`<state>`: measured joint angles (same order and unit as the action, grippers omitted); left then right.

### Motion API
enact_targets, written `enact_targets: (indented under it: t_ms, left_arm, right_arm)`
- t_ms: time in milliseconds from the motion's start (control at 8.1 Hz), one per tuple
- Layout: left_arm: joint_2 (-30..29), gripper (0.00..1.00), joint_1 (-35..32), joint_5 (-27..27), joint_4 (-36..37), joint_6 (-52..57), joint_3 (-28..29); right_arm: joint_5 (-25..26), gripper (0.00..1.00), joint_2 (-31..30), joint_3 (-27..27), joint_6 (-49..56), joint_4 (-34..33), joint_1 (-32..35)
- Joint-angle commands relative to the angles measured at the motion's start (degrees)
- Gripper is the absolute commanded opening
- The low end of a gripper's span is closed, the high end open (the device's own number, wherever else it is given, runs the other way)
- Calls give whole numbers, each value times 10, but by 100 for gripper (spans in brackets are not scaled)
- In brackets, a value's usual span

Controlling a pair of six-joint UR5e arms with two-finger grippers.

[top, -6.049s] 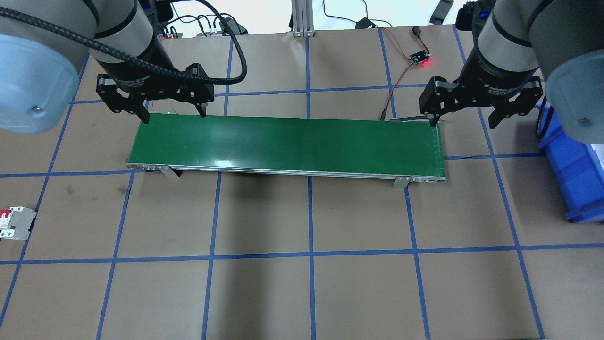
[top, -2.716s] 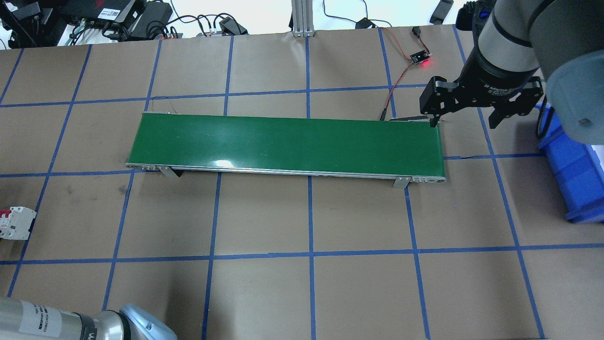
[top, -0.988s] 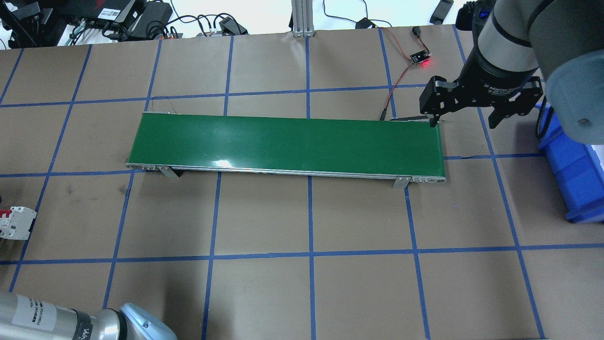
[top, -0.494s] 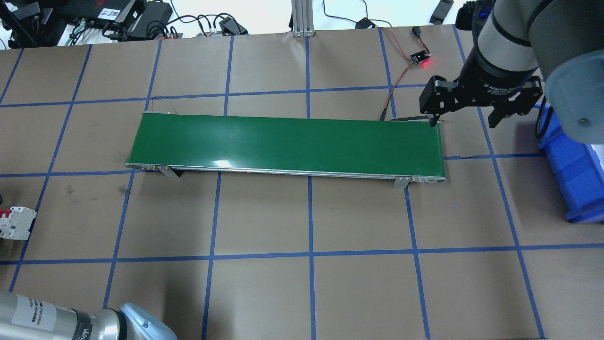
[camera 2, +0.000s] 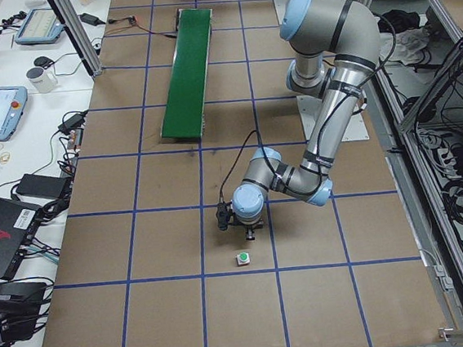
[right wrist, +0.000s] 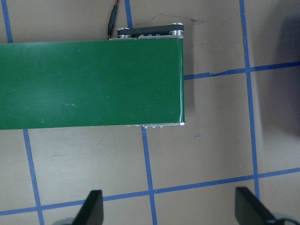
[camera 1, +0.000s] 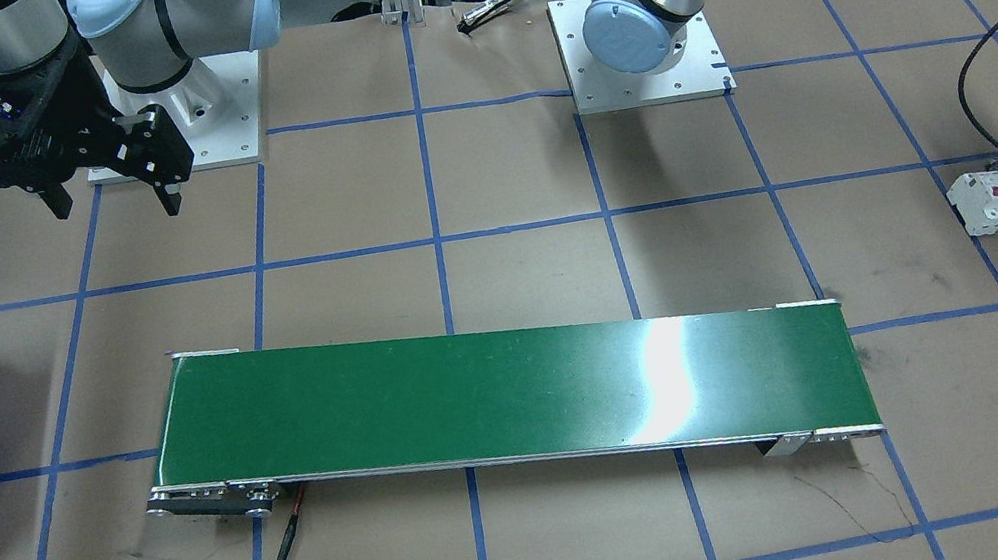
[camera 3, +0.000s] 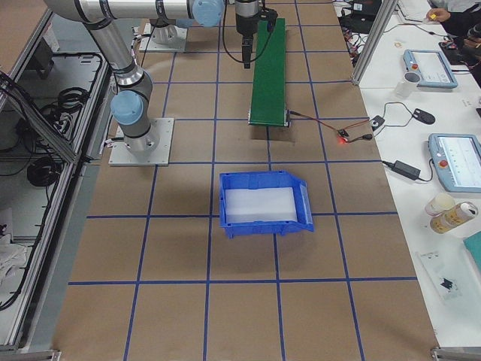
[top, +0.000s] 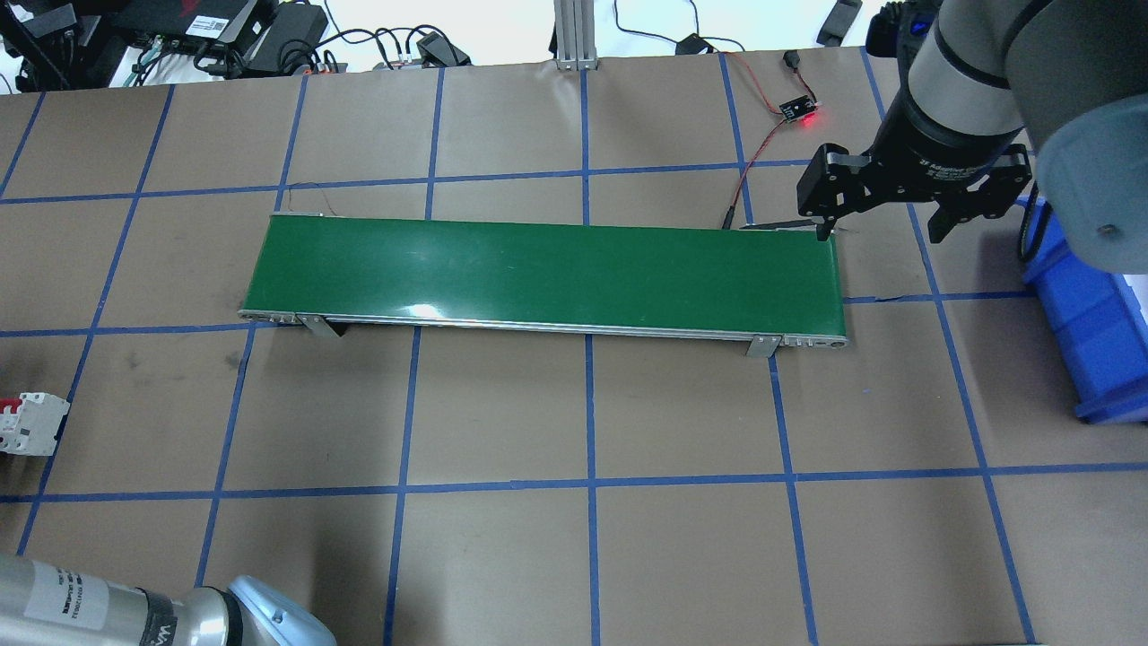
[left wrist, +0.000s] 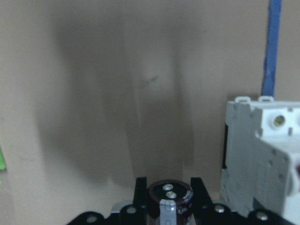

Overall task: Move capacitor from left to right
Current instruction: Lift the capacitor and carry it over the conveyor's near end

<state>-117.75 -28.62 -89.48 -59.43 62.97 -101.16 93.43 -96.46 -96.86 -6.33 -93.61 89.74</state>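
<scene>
We have the left gripper (left wrist: 168,186) down at the table's left end. Its two black fingers (left wrist: 140,188) press against either side of the small dark cylindrical capacitor (left wrist: 169,200). The capacitor is held end-on, its long axis running along the fingers and its two metal terminals facing the wrist camera. The white box-shaped breaker (left wrist: 258,159) sits just beside it. What matters next, we judge, is direction: the long green conveyor belt (top: 547,269) lies well apart toward the robot's right, its left end nearest this arm. The right gripper (top: 881,235) hovers with fingers spread wide by the belt's other end, near the blue plastic bin (top: 1085,332).
</scene>
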Motion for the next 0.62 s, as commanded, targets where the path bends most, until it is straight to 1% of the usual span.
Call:
enact_targets:
  t_ms: [0,123,370,494]
  left_arm:
    - [49,0,1,-30,-103,-22,25]
    - [76,0,1,-28,-113,-22,45]
    - [117,0,-6,-28,-168,-32,85]
    - [136,0,-22,-24,-173,-56,87]
  right_arm:
    - [0,100,0,0,0,0,0]
    - [0,100,0,0,0,1,0]
    - [0,100,0,0,0,2,-1]
    - [0,100,0,0,0,2,-1]
